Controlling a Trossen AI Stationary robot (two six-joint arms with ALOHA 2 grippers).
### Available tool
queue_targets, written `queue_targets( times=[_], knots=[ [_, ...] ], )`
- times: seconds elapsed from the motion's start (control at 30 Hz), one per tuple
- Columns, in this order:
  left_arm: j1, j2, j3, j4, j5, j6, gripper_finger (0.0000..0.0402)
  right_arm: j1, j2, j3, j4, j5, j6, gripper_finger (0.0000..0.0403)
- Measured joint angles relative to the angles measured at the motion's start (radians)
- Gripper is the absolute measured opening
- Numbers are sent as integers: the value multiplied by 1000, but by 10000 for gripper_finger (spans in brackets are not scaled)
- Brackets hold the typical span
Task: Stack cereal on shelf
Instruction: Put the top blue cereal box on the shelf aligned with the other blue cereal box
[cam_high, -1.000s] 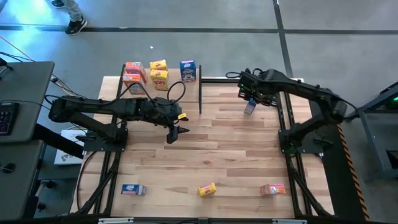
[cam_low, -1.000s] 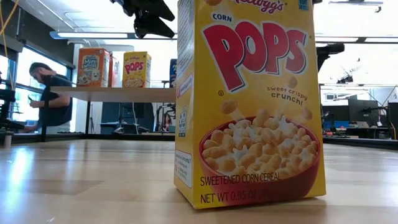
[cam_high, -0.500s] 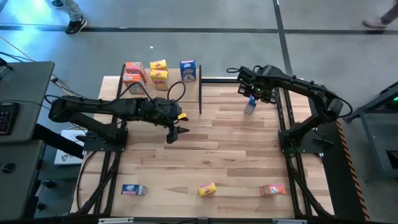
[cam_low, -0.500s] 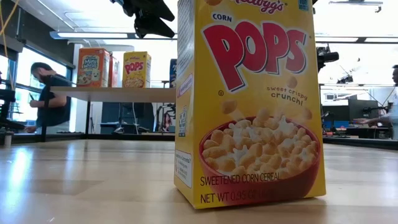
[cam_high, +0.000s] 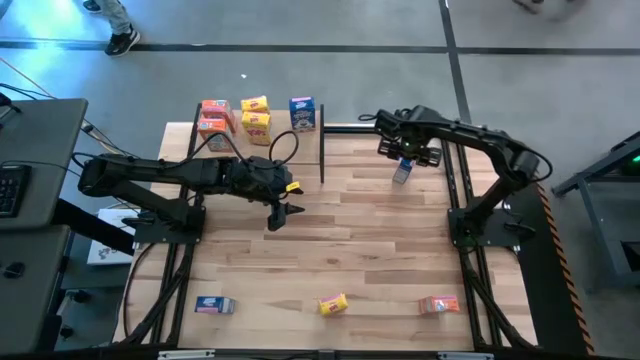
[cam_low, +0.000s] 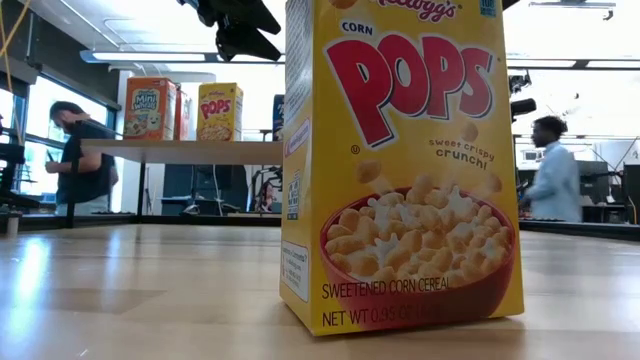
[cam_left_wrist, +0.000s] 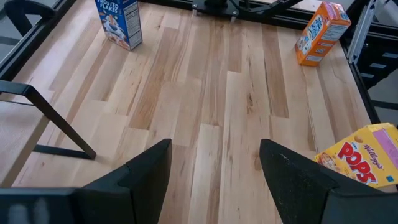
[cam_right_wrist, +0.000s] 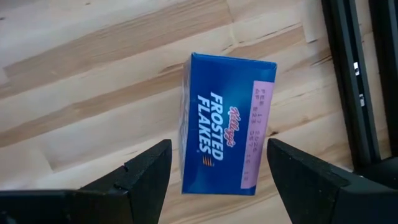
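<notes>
Overhead, your right claw (cam_high: 403, 153) has slid along the worktop's far edge to hang over the blue cereal box (cam_high: 402, 172). Its wrist view shows open fingers (cam_right_wrist: 147, 174) straddling that box, ungrasped. Left claw (cam_high: 277, 217) waits open mid-worktop.

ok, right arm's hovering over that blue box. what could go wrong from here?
1. The right gripper has its jaws open above the upright blue box; the box sits skewed between them, so closing could twist or tip it.
2. Black frame rails run close beside it; the arm may clip them.
3. The shelf already holds five boxes, leaving little space.
</notes>
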Motion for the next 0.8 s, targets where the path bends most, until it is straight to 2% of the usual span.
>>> queue_targets(
  times=[0.33,0.63,0.8],
  knots=[
    [0,0,0,-1,0,2,235,-9,29,0,8,-7,-29,248],
    [0,0,0,-1,0,0,235,-9,29,0,8,-23,-29,186],
    [0,0,0,-1,0,-1,235,-9,29,0,-3,-29,-49,165]
  ],
)
